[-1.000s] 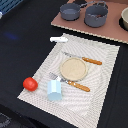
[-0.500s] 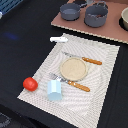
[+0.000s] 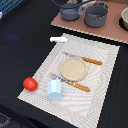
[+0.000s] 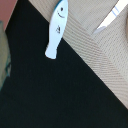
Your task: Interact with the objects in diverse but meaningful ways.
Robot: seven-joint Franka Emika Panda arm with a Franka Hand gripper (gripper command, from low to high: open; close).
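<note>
At the exterior view's left, a small red tomato (image 3: 30,83) sits on the dark surface (image 3: 20,55), touching the left edge of a pale striped placemat (image 3: 100,97). Just to its right, on the mat, lies a pale blue cup (image 3: 54,90). Farther back, a white fish-shaped flat piece (image 3: 58,38) rests across the mat's far-left corner; the wrist view shows it (image 4: 55,28) with a small face drawn on, half on the black surface and half over the mat's edge. Toward the middle of the mat is a round tan plate (image 3: 74,68), with a fork (image 3: 70,82) on its near side and a knife (image 3: 82,59) on its far side, both with brown handles. Beyond the mat, a brown board (image 3: 100,31) carries two grey pots (image 3: 84,13) with dark insides. At the far right edge a pale bowl (image 3: 124,19) is partly cut off. The claw stands part open, well above the table.
</note>
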